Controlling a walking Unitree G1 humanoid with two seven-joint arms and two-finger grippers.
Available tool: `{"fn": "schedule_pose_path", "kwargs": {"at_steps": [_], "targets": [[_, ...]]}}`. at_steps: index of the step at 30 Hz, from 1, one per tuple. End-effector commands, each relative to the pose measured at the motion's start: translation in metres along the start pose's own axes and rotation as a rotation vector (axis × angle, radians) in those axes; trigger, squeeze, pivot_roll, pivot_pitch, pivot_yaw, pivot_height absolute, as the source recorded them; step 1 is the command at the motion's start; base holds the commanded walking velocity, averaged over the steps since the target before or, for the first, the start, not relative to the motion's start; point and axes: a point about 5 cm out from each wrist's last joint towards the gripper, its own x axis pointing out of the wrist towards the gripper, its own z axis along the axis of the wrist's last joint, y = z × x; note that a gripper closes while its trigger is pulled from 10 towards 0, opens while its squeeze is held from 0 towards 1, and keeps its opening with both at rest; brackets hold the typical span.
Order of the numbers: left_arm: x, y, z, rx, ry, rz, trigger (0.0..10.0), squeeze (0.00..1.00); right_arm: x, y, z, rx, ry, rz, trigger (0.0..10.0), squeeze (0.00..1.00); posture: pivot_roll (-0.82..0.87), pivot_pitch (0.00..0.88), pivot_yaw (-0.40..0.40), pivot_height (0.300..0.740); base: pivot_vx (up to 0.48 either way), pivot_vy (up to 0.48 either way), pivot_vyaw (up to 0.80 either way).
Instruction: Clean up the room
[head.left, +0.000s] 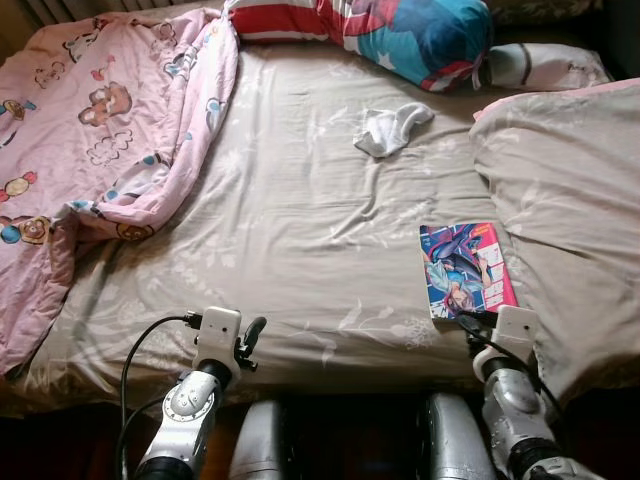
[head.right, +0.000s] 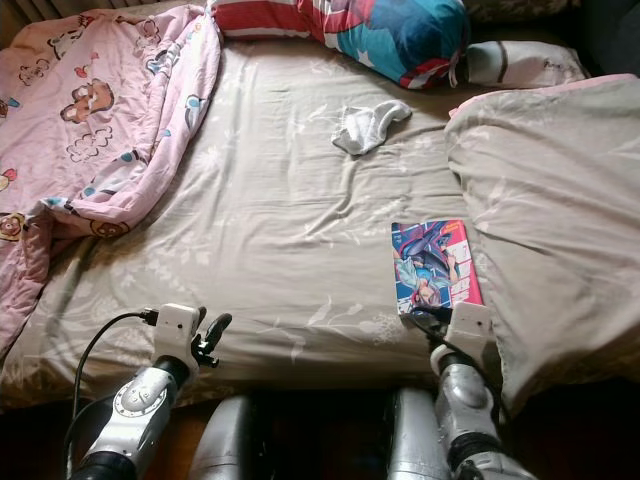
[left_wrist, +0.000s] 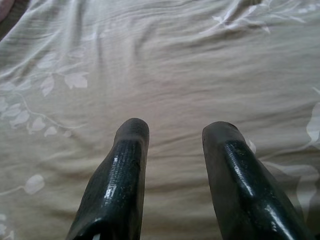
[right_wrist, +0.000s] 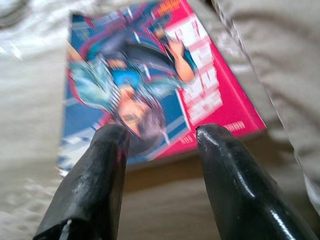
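Right gripper (right_wrist: 160, 137) has its fingers apart, hovering just at the near edge of the comic (head.left: 466, 268), which lies flat on the bed (head.left: 300, 220) at the near right, beside the beige duvet (head.left: 570, 200). Flat book on a soft sheet, so I'd guess the fingers could shove it away or pinch sheet instead. Left gripper (left_wrist: 175, 150) is spread too, over bare sheet near left.
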Motion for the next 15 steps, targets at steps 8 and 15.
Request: {"fn": "schedule_pose_path", "kwargs": {"at_steps": [8, 15], "targets": [[-0.006, 0.008, -0.018, -0.032, 0.069, 0.073, 10.0, 0.0, -0.022, 0.013, -0.035, -0.005, 0.085, 0.043, 10.0, 0.0, -0.02, 0.09, 0.073, 0.682, 0.0, 0.0, 0.0], [-0.004, 0.018, -0.021, -0.086, 0.105, 0.145, 10.0, 0.0, -0.017, 0.014, -0.028, -0.013, 0.074, 0.069, 10.0, 0.0, -0.04, 0.036, 0.052, 0.717, 0.0, 0.0, 0.0]]}}
